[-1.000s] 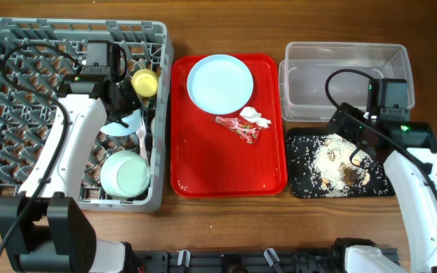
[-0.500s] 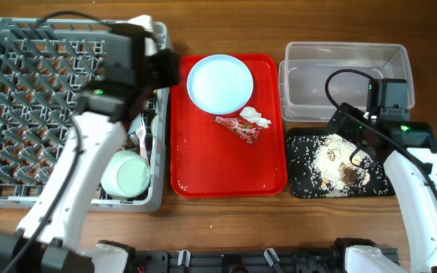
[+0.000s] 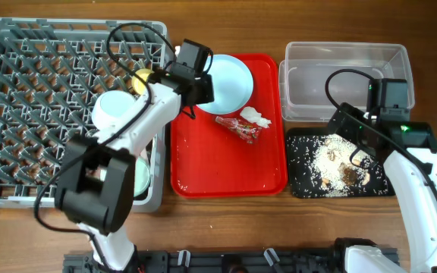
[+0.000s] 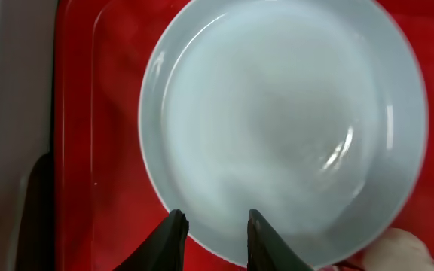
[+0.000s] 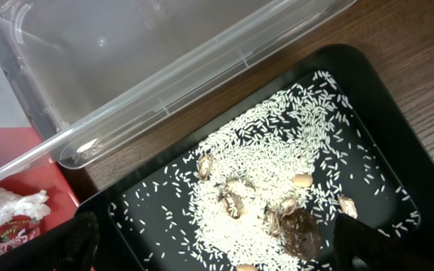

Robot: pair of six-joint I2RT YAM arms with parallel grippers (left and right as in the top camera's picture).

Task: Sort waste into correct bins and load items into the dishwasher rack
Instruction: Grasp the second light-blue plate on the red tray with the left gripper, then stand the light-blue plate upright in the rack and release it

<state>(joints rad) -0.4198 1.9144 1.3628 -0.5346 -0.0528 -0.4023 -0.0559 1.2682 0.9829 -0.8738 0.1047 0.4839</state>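
Observation:
The light blue plate (image 3: 226, 82) (image 4: 285, 120) lies at the back of a flat red tray (image 3: 203, 171). My left gripper (image 3: 203, 89) (image 4: 215, 220) hovers over the plate's left rim, jaws a little apart with nothing between them. A red wrapper (image 3: 237, 127) and white tissue (image 3: 254, 116) lie just in front of the plate. My right gripper (image 3: 353, 148) (image 5: 221, 248) stands wide open over the black tray (image 3: 302, 186) (image 5: 398, 113), which holds rice and beige food scraps (image 3: 340, 163) (image 5: 270, 188). The grey rack (image 3: 21, 91) holds a blue bowl (image 3: 112, 110), green bowl (image 3: 136, 180) and yellow cup (image 3: 141, 77).
The clear tub (image 3: 340, 76) (image 5: 126, 60) stands behind the black tray at the back right. My left arm stretches from the rack's right side across to the red tray. Bare wooden table shows along the front edge.
My left arm has swung right, out of the rack and over the plate on the red tray, and its jaws have parted. The right arm has not moved.

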